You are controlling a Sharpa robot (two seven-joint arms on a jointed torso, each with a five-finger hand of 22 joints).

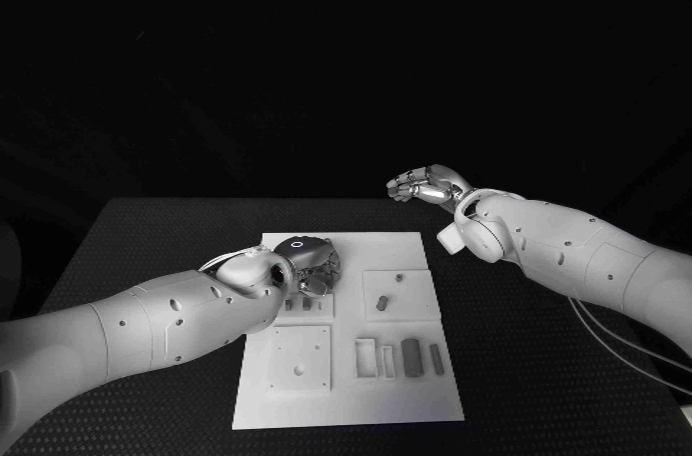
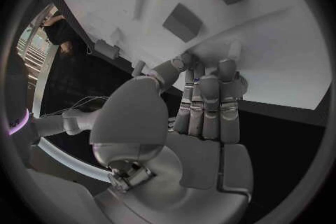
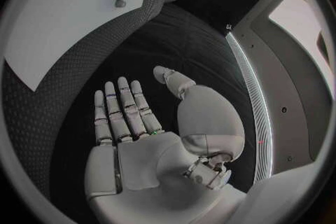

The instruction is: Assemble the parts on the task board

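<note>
The white task board (image 1: 418, 396) lies in the middle of the black table. My left hand (image 1: 306, 261) hangs over its far left corner, fingers pointing down at the board. In the left wrist view the fingers (image 2: 206, 101) lie straight and close together with their tips at the board (image 2: 280, 67), and a small pale peg (image 2: 234, 50) shows just past them; whether it is held is unclear. A small grey part (image 1: 382, 301) sits on a square plate. Several parts (image 1: 411, 356) lie in a row at the near right. My right hand (image 1: 428, 186) floats beyond the board's far right corner, its palm (image 3: 140, 140) bare and fingers straight.
A square plate with holes (image 1: 300, 358) sits at the board's near left. Two dark blocks (image 2: 183, 22) lie on the board ahead of the left hand. Black table (image 1: 159, 246) surrounds the board on all sides.
</note>
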